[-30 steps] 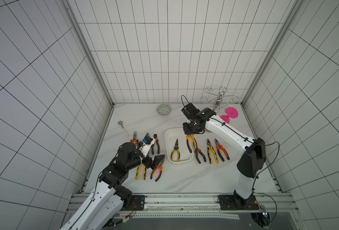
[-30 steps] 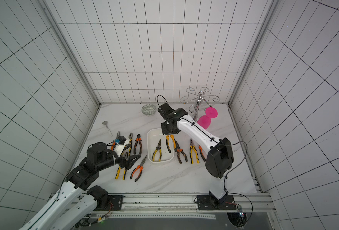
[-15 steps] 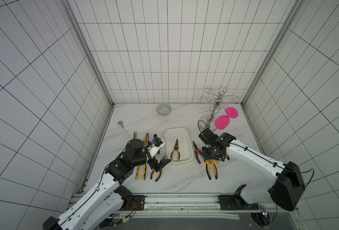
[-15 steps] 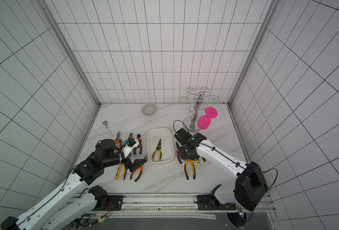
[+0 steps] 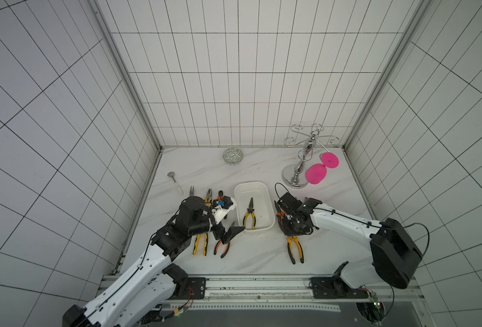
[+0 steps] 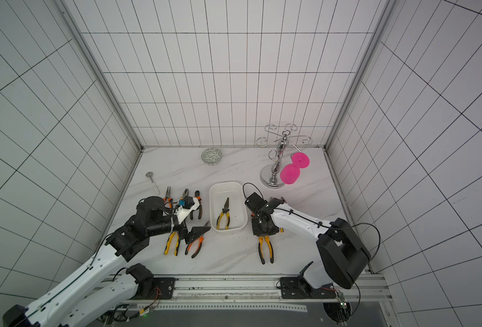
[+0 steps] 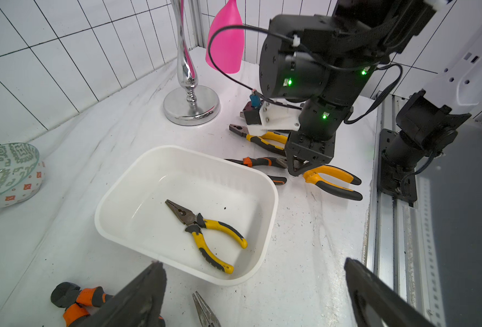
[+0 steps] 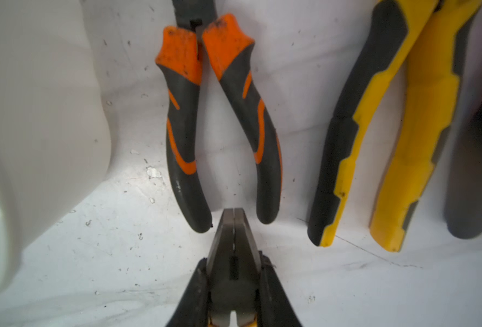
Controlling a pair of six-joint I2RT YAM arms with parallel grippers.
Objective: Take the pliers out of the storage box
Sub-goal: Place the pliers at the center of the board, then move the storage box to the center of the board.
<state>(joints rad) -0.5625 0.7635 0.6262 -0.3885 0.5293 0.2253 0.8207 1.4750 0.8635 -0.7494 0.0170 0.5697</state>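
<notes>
Right claw (image 8: 234,263) is clamped on the steel head of a pair of combination pliers (image 8: 234,232), pads either side of the closed nose. My read: gripping the head keeps the tool shut and rigid, with the yellow-and-black handles trailing behind the claw. The handles sit low over the table (image 5: 262,254); can't tell if they touch it.

Just ahead of the claw tips are the handle ends of the orange-handled pliers (image 8: 223,113), close to the held nose but not touching. The yellow-handled pliers (image 8: 389,127) lie beside those. The storage box (image 8: 36,113) wall is off to the claw's other side. The lane alongside the box looks taken, so this pair probably goes down in line behind them.

Left claw (image 7: 252,263) has its jaws wide apart and holds nothing. It hovers at the storage box (image 5: 251,184) corner nearest it, with more removed pliers under and behind it.

One tool is left inside: the long-nose pliers (image 7: 203,229), flat on the box floor straight ahead of the left claw, nose pointing away and handles splayed toward it. The wide opening probably suits straddling it over the low rim. Task looks nearly done.
</notes>
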